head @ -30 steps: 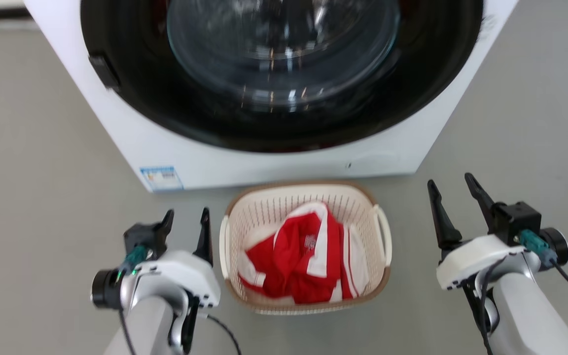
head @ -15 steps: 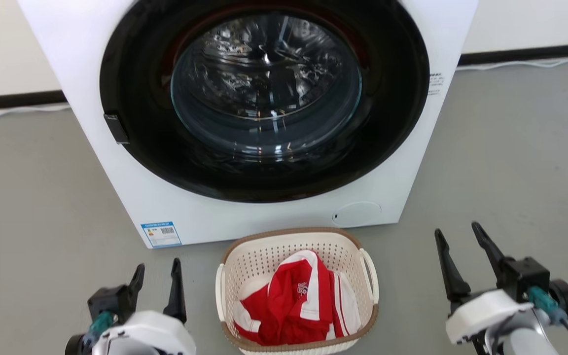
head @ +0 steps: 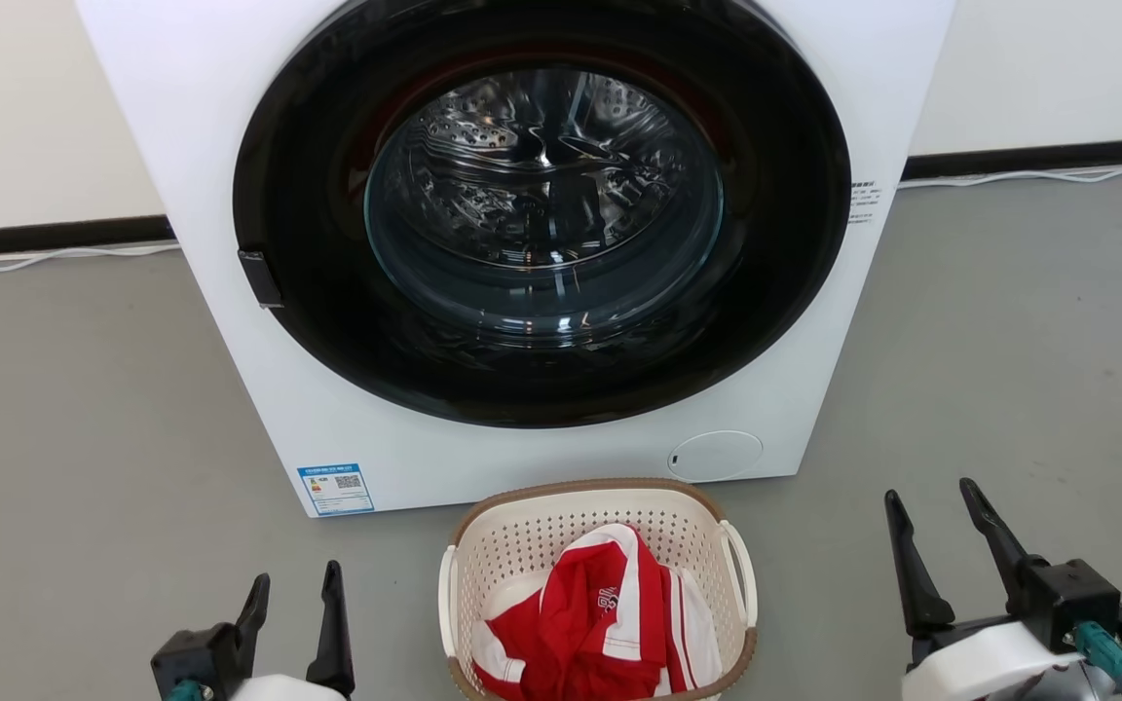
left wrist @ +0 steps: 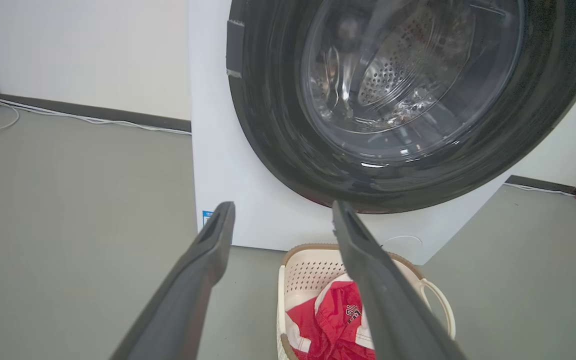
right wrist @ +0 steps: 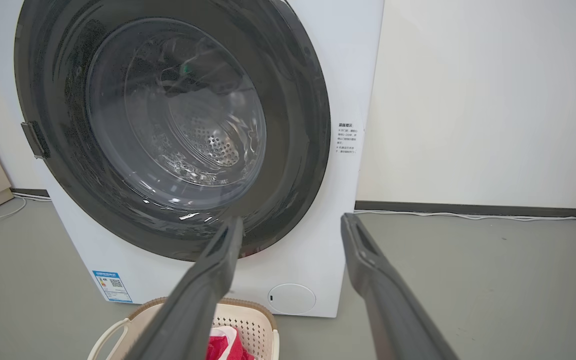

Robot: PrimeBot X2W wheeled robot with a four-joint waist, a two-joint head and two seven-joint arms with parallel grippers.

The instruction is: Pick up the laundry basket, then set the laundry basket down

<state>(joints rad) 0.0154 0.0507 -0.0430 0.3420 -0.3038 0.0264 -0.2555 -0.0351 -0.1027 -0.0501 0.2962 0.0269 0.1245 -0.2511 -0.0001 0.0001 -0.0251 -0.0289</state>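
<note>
The laundry basket (head: 522,540), cream-white and perforated with a brown rim, stands on the grey floor just in front of the washing machine, at the head view's bottom centre. It holds a crumpled red and white garment (head: 600,623). White loop handles stick out on both sides. My left gripper (head: 295,592) is open at the lower left, apart from the basket. My right gripper (head: 931,511) is open at the lower right, farther off. The left wrist view has the basket (left wrist: 308,272) below its fingers; the right wrist view catches the basket (right wrist: 253,320) at its bottom edge.
A big white washing machine (head: 347,409) with a round dark glass door (head: 542,214), closed, rises right behind the basket. A wall with a dark skirting and a white cable (head: 1028,177) runs behind it. Grey floor (head: 74,438) spreads to both sides.
The camera has tilted upward: the washing machine and basket slide down the picture and both grippers sink toward the bottom edge. Both grippers stay open and the basket has not moved on the floor.
</note>
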